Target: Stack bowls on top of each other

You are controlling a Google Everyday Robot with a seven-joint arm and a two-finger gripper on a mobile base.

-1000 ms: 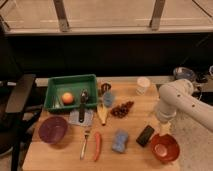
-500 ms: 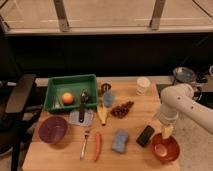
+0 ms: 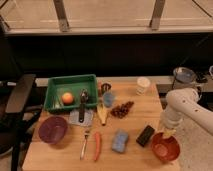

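Note:
The glossy orange-red bowl (image 3: 165, 147) sits at the front right corner of the wooden table (image 3: 130, 160). The dark purple bowl (image 3: 52, 129) sits at the front left, far from it. My white arm comes in from the right. My gripper (image 3: 167, 132) points down at the back rim of the orange-red bowl, and I cannot tell whether it touches it.
A green tray (image 3: 56, 84) at the back left holds an orange and a utensil. Between the bowls lie a fork (image 3: 84, 145), a carrot (image 3: 97, 146), a blue sponge (image 3: 120, 140) and a black block (image 3: 145, 135). Behind them are a banana, grapes (image 3: 122, 109), a small blue cup (image 3: 108, 99) and a white cup (image 3: 143, 85).
My gripper has moved down and a little right, closer to the orange-red bowl's rim. The bowls and other objects have not moved.

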